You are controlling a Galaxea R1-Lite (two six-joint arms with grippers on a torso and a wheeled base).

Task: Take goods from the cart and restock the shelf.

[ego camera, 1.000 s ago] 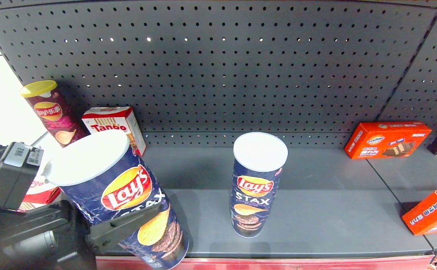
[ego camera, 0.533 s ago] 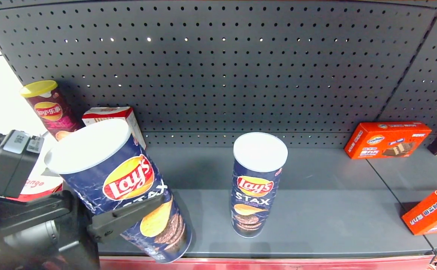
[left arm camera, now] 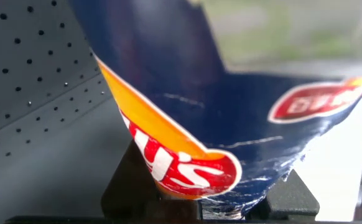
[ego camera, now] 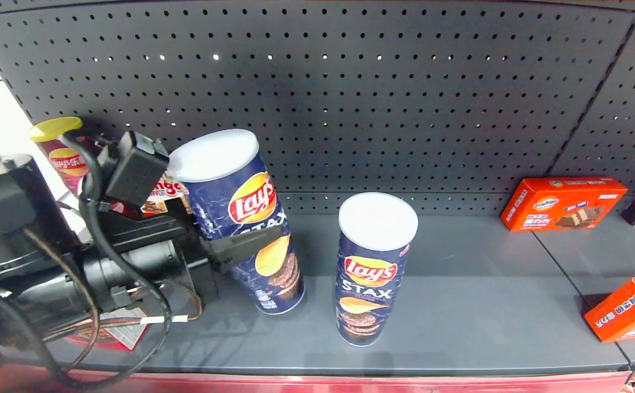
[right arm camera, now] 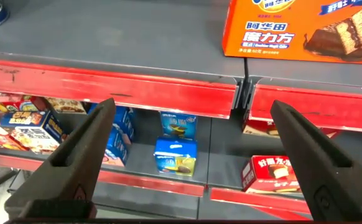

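The dark grey perforated metal back panel [ego camera: 350, 98] rises behind the grey metal shelf [ego camera: 475, 305], which carries the goods listed here. The left gripper [ego camera: 238, 240] is positioned over the left part of the shelf and is clamped on a dark blue cylindrical cardboard chip can with a white lid [ego camera: 235, 202], with one black finger [ego camera: 249, 244] crossing the front of the can at mid-height. The held can is tilted: lid end toward the robot's left and the back panel, base end at the shelf surface. Contact between base and shelf cannot be determined. In the left wrist view the held can [left arm camera: 187, 124] sits between the jaws directly in front of the camera. A second dark blue chip can with a white lid [ego camera: 372, 267] stands upright on the shelf just to the right of the held can, apart from it. The right gripper [right arm camera: 193, 168] is spread wide, with nothing between its two black fingers [right arm camera: 75, 168], and faces the red front rail [right arm camera: 106, 81] of the shelf; small blue boxes [right arm camera: 176, 155] stand on a lower level beneath that rail. An orange rectangular carton [ego camera: 565, 202] lies against the back panel at the right, and another orange carton [ego camera: 628, 308] lies nearer the front edge at the far right. A red and white box [ego camera: 167, 189] and a maroon can with a yellow lid [ego camera: 64, 159] stand at the rear left, partly hidden by the left arm
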